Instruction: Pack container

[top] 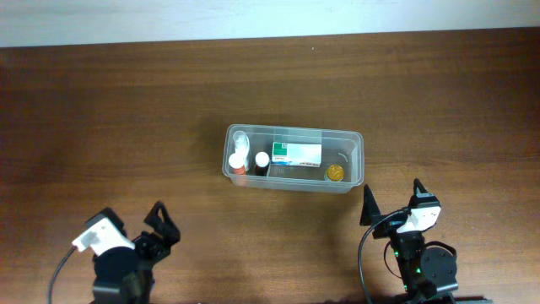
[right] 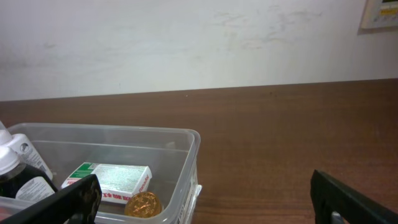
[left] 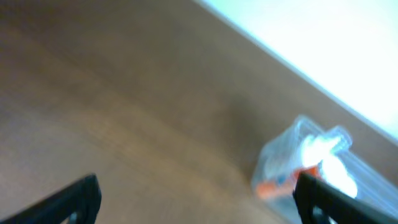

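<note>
Judging from the loaded container (top: 295,127), packing looks done; left tool (top: 164,221) at seven o'clock and right tool (top: 392,192) at five, both released, should avoid nudging it.

We see a dark wooden table (top: 101,127) with a pale wall (right: 186,43) behind it, where the corner of a control panel (right: 380,14) shows at two o'clock in the right wrist view. From above, a green-and-white carton (top: 297,154) lies flat, with a small gold disc (top: 335,173) near it at four o'clock. At its nine o'clock we find a dark white-capped bottle (top: 261,160) just beside an orange bottle (top: 237,163).
</note>
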Motion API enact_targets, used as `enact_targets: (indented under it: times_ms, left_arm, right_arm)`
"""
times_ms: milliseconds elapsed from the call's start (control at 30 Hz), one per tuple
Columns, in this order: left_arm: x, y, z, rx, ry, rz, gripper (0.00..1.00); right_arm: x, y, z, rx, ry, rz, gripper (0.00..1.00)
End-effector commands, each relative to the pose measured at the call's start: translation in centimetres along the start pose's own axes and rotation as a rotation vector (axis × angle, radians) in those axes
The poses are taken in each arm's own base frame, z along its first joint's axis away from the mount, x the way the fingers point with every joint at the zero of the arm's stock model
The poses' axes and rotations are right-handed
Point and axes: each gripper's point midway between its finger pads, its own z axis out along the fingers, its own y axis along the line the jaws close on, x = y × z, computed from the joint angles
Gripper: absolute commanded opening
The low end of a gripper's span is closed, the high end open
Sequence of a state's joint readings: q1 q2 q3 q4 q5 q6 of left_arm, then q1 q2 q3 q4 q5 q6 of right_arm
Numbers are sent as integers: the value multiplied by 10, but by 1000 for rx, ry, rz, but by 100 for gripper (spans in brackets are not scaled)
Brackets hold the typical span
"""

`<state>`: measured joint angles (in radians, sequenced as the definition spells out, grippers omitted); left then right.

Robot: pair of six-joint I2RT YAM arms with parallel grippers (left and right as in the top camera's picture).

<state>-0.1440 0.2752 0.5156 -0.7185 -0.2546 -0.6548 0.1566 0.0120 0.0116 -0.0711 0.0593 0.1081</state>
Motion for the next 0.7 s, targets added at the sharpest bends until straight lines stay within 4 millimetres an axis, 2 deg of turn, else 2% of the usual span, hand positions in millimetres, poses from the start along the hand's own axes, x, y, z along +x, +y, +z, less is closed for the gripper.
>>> enact_targets:
  times_ms: [0, 100, 200, 333, 500, 667]
  left_arm:
    - [7, -11, 16, 89, -32, 22, 99]
    - [-5, -35, 24, 215, -138, 112, 99]
    - [-16, -55, 24, 321, -254, 239, 99]
    - [-14, -71, 21, 399, -318, 431, 99]
    - [2, -73, 23, 432, -322, 595, 99]
    - [5, -65, 25, 422, -343, 620, 99]
  right_arm:
    - [2, -2, 0, 9, 2, 1, 98]
    - [2, -2, 0, 9, 2, 1, 98]
    - [2, -2, 0, 9, 1, 1, 98]
    - [2, -2, 0, 9, 2, 1, 98]
    - [2, -2, 0, 9, 2, 1, 99]
    - [2, -2, 0, 9, 2, 1, 98]
